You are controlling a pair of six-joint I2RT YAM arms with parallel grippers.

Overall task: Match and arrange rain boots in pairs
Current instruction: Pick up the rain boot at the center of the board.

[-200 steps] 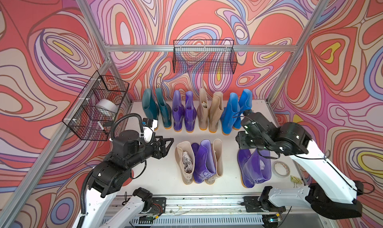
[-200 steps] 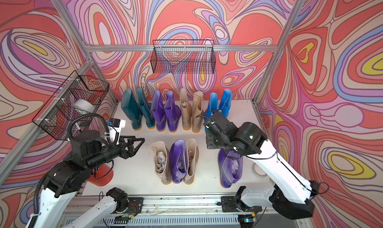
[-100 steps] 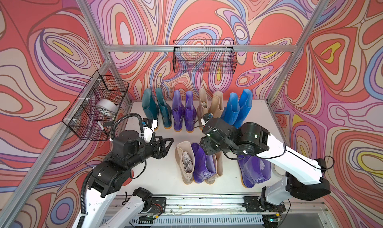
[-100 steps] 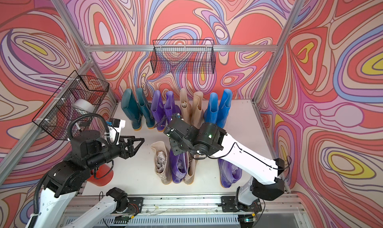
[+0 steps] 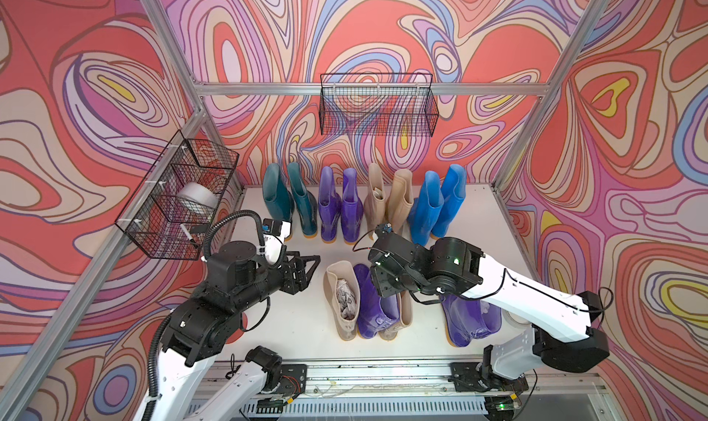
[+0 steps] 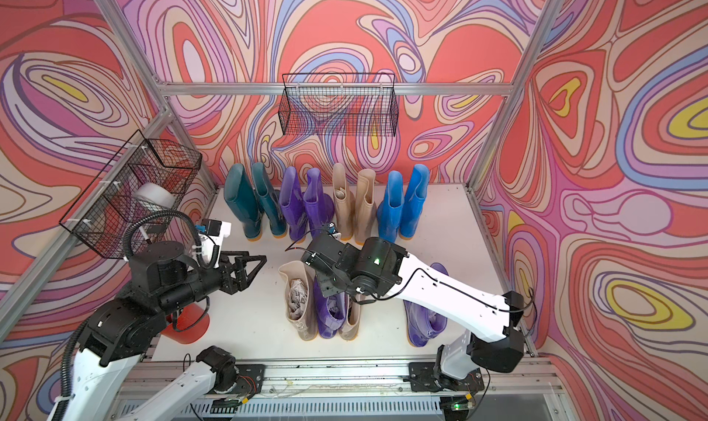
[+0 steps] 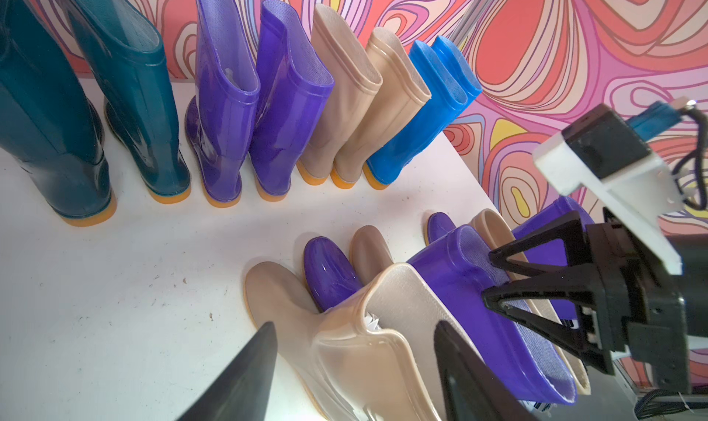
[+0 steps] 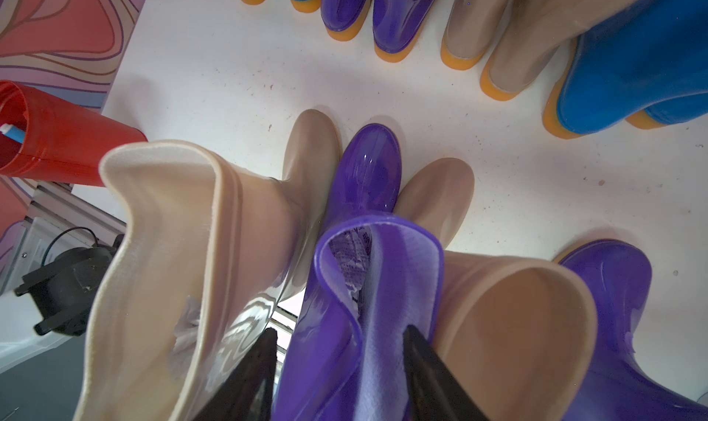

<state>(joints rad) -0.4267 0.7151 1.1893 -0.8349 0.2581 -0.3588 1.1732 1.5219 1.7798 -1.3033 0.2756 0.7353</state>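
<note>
- Currently the right gripper point(image 8: 339, 375) hangs over the front cluster of boots, its two black fingers point(image 8: 245, 377) clearly parted. The cuff of the single glossy purple rubber boot point(image 8: 367, 177) sits between them.
- One finger lies outside that boot's shaft, on the side of the paper-stuffed beige rubber boot point(image 8: 172, 227). The other finger is over the purple boot's pale lining. Whether either finger presses the rubber I cannot tell.
- The single glossy purple rubber boot stands upright, squeezed between the paper-stuffed beige rubber boot and a second beige rubber boot point(image 8: 509, 323). It touches both, and its toe points toward the back row.
- The left gripper point(image 5: 310, 273) is spread wide in the air and holds nothing — it is near the paper-stuffed boot's shaft but apart from it.
- Four matched pairs stand along the back wall on the white tabletop point(image 5: 299, 323): the teal pair point(image 5: 291, 197), the purple pair point(image 5: 341, 208), the beige pair point(image 5: 387, 197) and the bright blue pair point(image 5: 436, 204). Most show orange soles.
- Another single purple boot point(image 5: 467, 323) stands under the right arm, well apart from the front cluster.
</note>
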